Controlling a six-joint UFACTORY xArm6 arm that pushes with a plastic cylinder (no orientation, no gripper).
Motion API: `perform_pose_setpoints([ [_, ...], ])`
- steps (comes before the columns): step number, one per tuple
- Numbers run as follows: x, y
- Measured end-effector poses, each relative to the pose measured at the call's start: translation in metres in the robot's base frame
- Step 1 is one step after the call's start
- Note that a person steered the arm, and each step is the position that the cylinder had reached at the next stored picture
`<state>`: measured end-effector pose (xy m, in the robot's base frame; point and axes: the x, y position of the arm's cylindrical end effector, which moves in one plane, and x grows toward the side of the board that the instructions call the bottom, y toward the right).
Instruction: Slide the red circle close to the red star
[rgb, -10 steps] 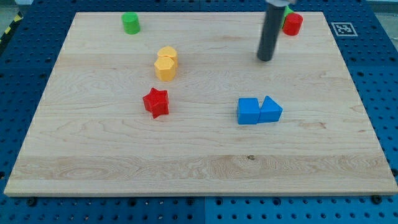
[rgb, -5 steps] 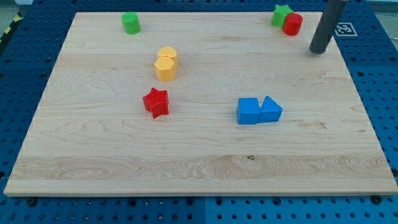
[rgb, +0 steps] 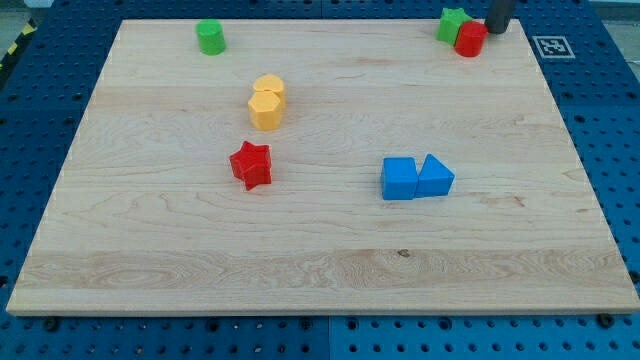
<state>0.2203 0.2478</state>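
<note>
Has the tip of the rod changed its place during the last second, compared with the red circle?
Yes. My tip went from the view's left of the red circle to its right, then up to the board's top edge, just right of it.

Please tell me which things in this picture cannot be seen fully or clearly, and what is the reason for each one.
- My tip: the view's top edge cuts off the rod above it; contact with the red circle cannot be judged.
- Green star: its right side is covered by the red circle.
- Two yellow blocks: they overlap, so the rear one's shape is unclear.
- Red star: fully visible.
</note>
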Motion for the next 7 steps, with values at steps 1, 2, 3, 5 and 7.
perform_pose_setpoints([
  [1, 0.014, -0.013],
  [2, 0.022, -0.027],
  [3, 0.039, -0.049],
  [5, 0.042, -0.083],
  [7, 0.042, -0.115],
])
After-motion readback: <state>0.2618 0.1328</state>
